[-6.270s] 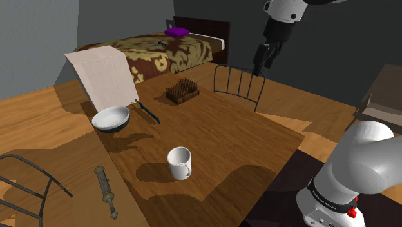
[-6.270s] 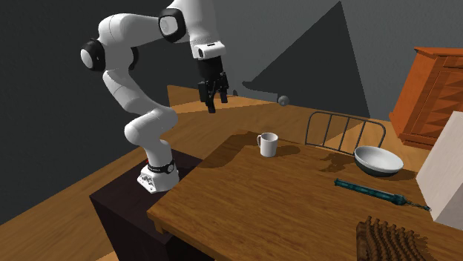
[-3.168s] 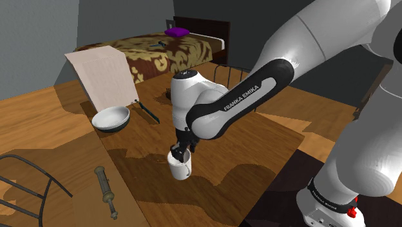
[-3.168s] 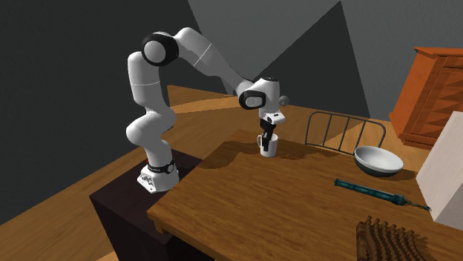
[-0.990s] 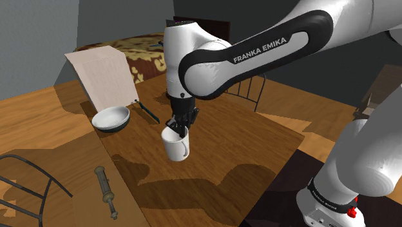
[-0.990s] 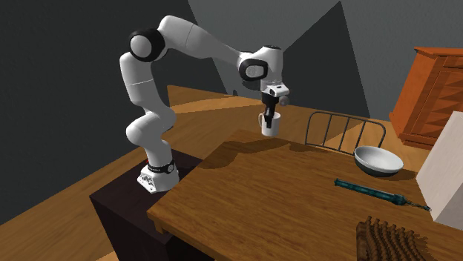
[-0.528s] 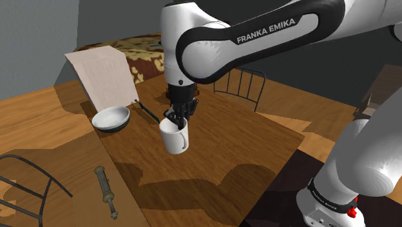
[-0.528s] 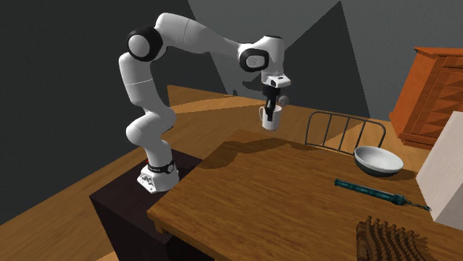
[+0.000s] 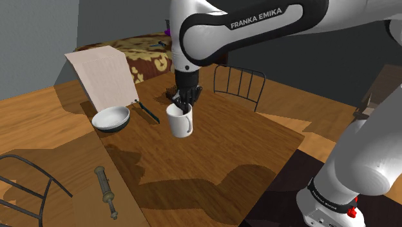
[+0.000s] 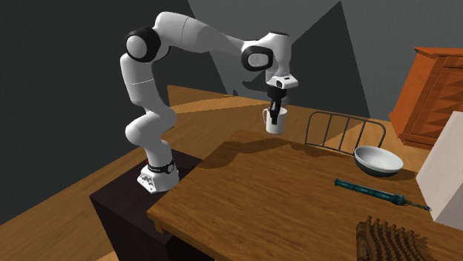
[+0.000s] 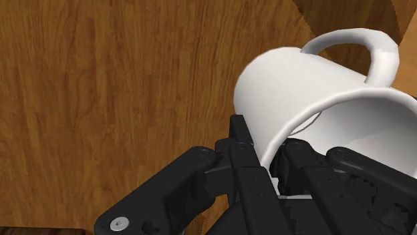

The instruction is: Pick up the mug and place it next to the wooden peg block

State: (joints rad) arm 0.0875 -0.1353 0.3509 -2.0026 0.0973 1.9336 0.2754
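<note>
The gripper (image 9: 181, 103) points down over the table (image 9: 258, 148) and pinches the white mug (image 9: 180, 121) by its rim. In the wrist view one black finger (image 11: 239, 143) presses the outside of the mug's (image 11: 314, 93) wall and the other sits inside the cup, so the wall is clasped between them with only its thickness keeping the fingers apart. The mug's handle arches on the side away from the fingers.

The mug hangs in the air, clear of the tabletop, and it tilts a little in the shoulder view, with its shadow lying on the wood below. In the second exterior view the gripper (image 10: 276, 111) holds the mug (image 10: 276, 122) above the part of the table (image 10: 282, 200) near the wire chair back (image 10: 345, 132).

The peg block (image 10: 393, 241) sits at the table's near corner in that view, well apart from the mug. Between them lie a bowl (image 10: 378, 159) and a long teal-handled tool (image 10: 378, 193), with a tall white box (image 10: 445, 178) just beside the block.
</note>
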